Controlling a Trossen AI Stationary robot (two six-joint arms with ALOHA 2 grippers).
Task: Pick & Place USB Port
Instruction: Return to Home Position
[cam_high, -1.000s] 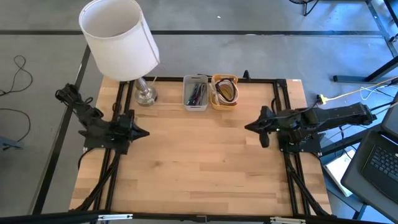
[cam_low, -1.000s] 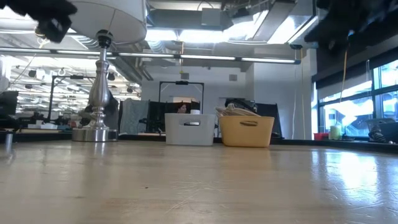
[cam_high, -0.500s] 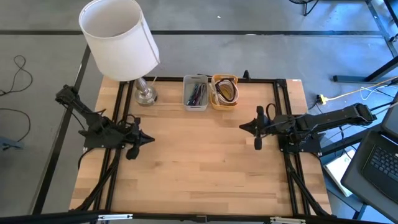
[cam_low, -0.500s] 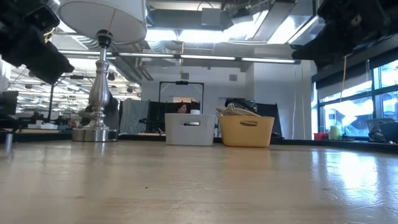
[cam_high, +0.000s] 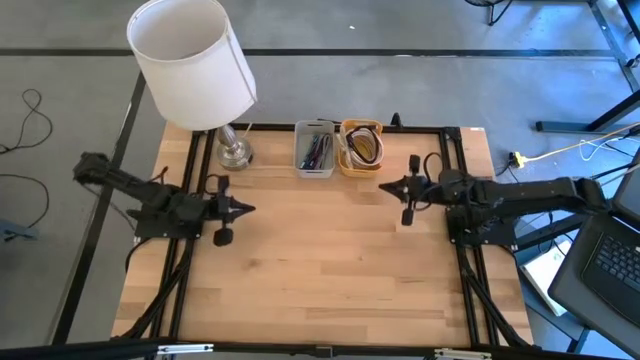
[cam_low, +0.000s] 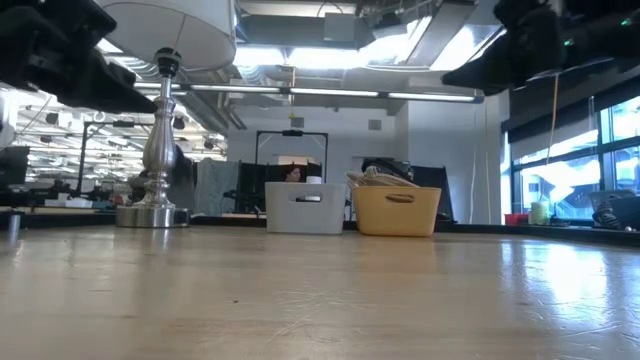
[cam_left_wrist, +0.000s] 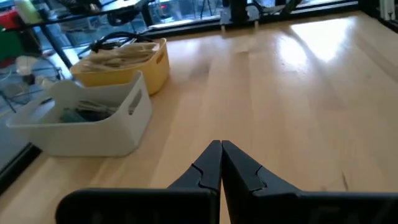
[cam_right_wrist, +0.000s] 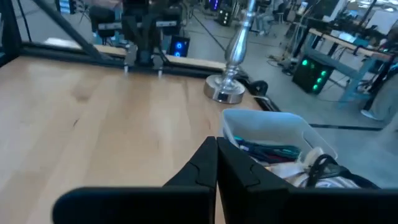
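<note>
A white bin (cam_high: 315, 150) holding dark cables and small parts and a yellow bin (cam_high: 362, 147) holding coiled cables stand side by side at the table's far edge. I cannot pick out a USB port among their contents. My left gripper (cam_high: 248, 208) hovers shut over the table's left half, pointing right; its wrist view shows the shut fingers (cam_left_wrist: 221, 149) with the white bin (cam_left_wrist: 81, 118) and yellow bin (cam_left_wrist: 127, 62) ahead. My right gripper (cam_high: 382, 187) hovers shut near the yellow bin, pointing left; its shut fingers (cam_right_wrist: 216, 146) face the white bin (cam_right_wrist: 273, 134).
A lamp with a white shade (cam_high: 192, 62) stands on its metal base (cam_high: 235, 153) at the far left corner, left of the bins. Black frame rails (cam_high: 455, 170) run along the table's sides. Bare wood (cam_high: 320, 250) spans the middle and near part.
Both arms have stretched out from their folded poses. The right gripper has moved left and toward the far edge, closer to the yellow bin. The left gripper has shifted slightly toward the right. Neither has touched anything, and the bins have stayed still.
</note>
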